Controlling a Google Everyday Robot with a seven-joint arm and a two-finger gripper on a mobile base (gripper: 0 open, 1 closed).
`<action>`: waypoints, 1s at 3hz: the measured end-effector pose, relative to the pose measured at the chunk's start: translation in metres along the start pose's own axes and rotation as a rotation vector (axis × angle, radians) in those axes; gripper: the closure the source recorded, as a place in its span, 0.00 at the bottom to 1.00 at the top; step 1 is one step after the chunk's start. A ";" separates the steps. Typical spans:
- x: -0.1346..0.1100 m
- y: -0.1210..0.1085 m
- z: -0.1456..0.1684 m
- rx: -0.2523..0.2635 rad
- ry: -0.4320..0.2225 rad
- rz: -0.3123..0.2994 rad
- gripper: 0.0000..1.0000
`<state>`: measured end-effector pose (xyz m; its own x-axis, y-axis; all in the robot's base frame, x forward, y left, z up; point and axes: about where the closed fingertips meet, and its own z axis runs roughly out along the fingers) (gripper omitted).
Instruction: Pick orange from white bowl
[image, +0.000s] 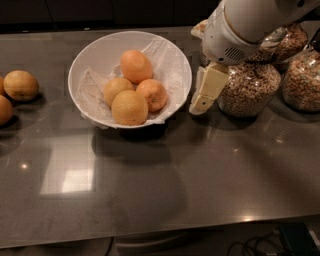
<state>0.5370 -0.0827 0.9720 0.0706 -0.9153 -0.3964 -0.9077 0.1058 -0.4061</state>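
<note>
Gripper: The gripper (200, 107) hangs just outside the right side of the white bowl (102, 47). It is cream-coloured and slants down and to the left, with its tip well above the counter.
Gripper state: It is open.
Arm: A bulky white arm (240, 25) comes in from the top right corner. It passes in front of the jars.
Orange: The orange (136, 66) lies inside the white bowl, towards the back. It is deep orange and slightly egg-shaped, it rests against the fruit in front of it, and it sits well apart from the gripper.
White bowl: Wide, round and glossy, it stands on the counter left of centre. It is lined with crinkled white paper (167, 55) that spills over the front right rim.
Other fruit in the bowl: A rounder deep-orange fruit (152, 94) sits to the right. Two paler yellow-orange fruits lie beside it, one in the middle (116, 89) and one at the front (129, 107). All four fruits are bunched together.
Jars: Glass jars of cereal stand at the right. The nearest jar (248, 87) is directly behind the gripper, and a second jar (301, 80) is at the right edge.
Loose fruit: A round yellow-orange fruit (20, 85) lies on the counter at the far left. Another fruit (4, 109) is cut off by the frame edge.
Counter: The counter (175, 175) is dark grey and shiny, with a bright square reflection below the bowl.
</note>
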 end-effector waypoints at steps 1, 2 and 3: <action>-0.024 -0.013 0.015 0.055 -0.047 -0.061 0.00; -0.040 -0.023 0.028 0.092 -0.096 -0.098 0.00; -0.050 -0.034 0.041 0.102 -0.163 -0.095 0.00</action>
<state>0.5814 -0.0247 0.9723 0.2276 -0.8491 -0.4766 -0.8478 0.0680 -0.5260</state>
